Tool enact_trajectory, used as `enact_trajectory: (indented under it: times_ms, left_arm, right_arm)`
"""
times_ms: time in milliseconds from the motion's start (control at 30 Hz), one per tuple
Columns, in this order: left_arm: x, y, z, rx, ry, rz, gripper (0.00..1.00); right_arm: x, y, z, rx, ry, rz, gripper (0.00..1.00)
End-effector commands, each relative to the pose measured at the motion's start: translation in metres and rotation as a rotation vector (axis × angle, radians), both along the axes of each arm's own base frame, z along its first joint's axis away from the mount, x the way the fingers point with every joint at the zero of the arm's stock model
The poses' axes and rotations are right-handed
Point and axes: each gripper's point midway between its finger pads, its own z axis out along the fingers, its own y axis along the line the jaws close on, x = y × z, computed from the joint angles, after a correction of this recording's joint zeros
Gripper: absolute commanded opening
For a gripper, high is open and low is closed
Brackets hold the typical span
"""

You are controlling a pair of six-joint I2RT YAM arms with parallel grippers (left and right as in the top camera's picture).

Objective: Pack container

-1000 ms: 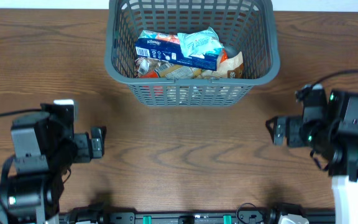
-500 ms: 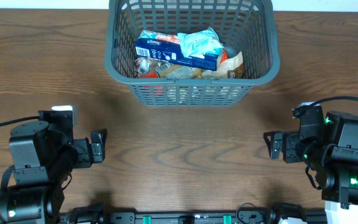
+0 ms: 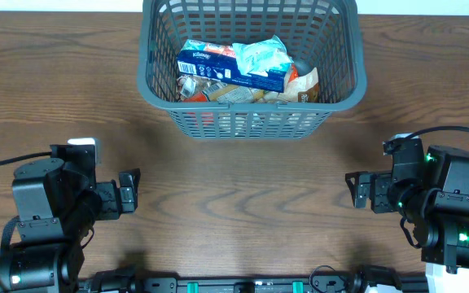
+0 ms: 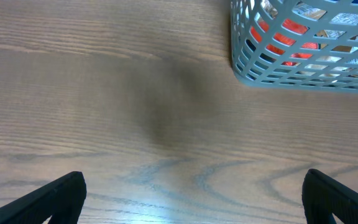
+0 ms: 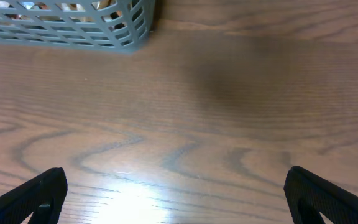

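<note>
The dark grey lattice container (image 3: 151, 65) stands at the back middle of the wooden table. It holds a blue tissue pack (image 3: 206, 59), a pale green packet (image 3: 259, 55) and orange and brown snack packs. Its corner shows in the left wrist view (image 4: 247, 68) and in the right wrist view (image 5: 126, 31). My left gripper (image 3: 129, 191) is open and empty at the front left. My right gripper (image 3: 355, 189) is open and empty at the front right. Both sit well in front of the container, high over bare wood.
The brown wood table (image 3: 243, 187) runs between the two arms. A black rail with connectors (image 3: 243, 285) lies along the front edge. Cables trail from both arms.
The right arm has pulled back toward the front edge and lowered, and is still moving. The left arm has barely moved. The container's contents have not moved.
</note>
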Motion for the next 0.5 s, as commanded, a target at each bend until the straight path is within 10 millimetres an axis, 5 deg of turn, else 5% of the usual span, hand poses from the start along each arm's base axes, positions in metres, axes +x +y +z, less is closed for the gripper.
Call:
enact_trajectory:
  times_ms: [0,267,467]
  left_arm:
    - [0.000,-0.001,-0.001,-0.013,0.003,0.003,0.99]
    - [0.000,-0.001,-0.001,-0.013,0.003,0.004,0.99]
    - [0.000,-0.001,-0.001,-0.013,0.003,0.003,0.99]
  right_arm:
    - [-0.002,-0.017,-0.004,-0.093,0.015,-0.044,0.99]
    - [-0.013,-0.028,0.006,-0.159,-0.026,-0.088,0.99]
    - [-0.005,-0.012,0.048,-0.125,-0.274,-0.036,0.99]
